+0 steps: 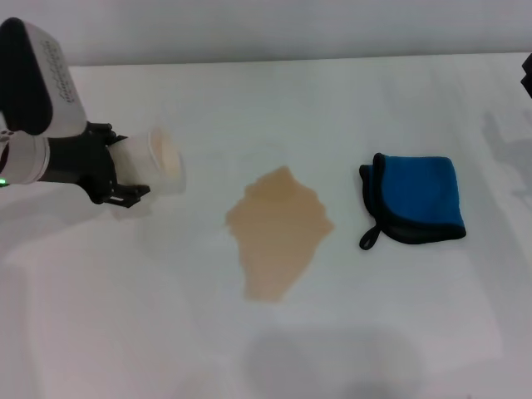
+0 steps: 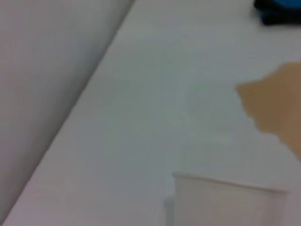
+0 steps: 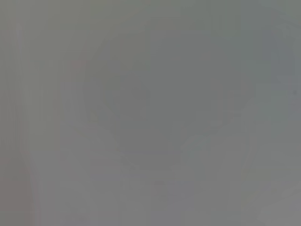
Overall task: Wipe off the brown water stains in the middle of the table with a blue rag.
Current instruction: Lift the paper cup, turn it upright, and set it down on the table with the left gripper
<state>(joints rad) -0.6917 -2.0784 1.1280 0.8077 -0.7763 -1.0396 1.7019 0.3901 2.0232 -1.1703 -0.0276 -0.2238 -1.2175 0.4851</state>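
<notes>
The brown water stains [image 1: 277,229] lie as one tan patch in the middle of the white table [image 1: 332,108]. The blue rag [image 1: 415,198] lies folded to the patch's right, apart from it, its black loop toward the front. My left gripper [image 1: 125,165] is at the left, well away from the patch, shut on a cream paper cup [image 1: 160,162] held tilted on its side above the table. The left wrist view shows the cup [image 2: 230,202], the stains [image 2: 277,99] and a corner of the rag [image 2: 280,12]. A dark sliver of my right gripper [image 1: 527,73] shows at the far right edge.
The table's far edge [image 1: 291,58] meets a grey wall. The right wrist view shows only plain grey. Bare tabletop lies between the cup and the stains and in front of them.
</notes>
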